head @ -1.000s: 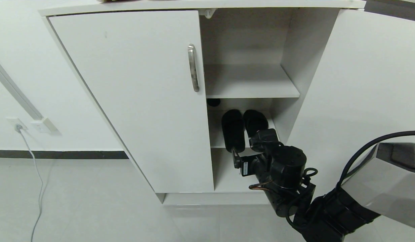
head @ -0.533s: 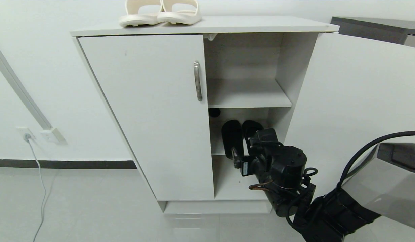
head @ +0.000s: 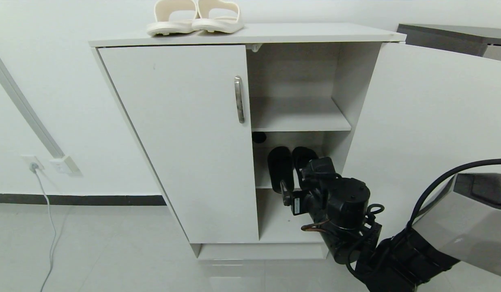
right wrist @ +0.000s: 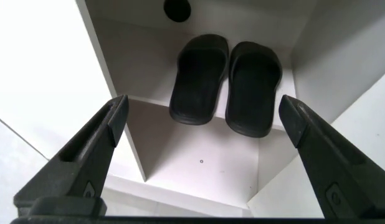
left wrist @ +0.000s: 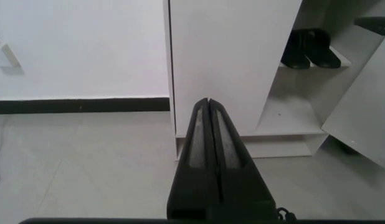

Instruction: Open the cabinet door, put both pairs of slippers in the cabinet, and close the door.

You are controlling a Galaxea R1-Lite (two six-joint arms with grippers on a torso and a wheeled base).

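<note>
Resting paired on the shelf (right wrist: 146, 74), the black slippers (right wrist: 195, 78) look stowed, so the right hand (right wrist: 204, 109) gapes empty. Cream slippers (head: 195, 18) wait atop the cabinet (head: 315, 30).

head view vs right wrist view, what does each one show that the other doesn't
Head view adds: cream slippers on the cabinet top, the closed left door with its handle, the upper shelf. Right wrist view adds: the right gripper with both fingers spread wide. Both: black slippers side by side on the middle shelf, a dark hole behind them.
</note>
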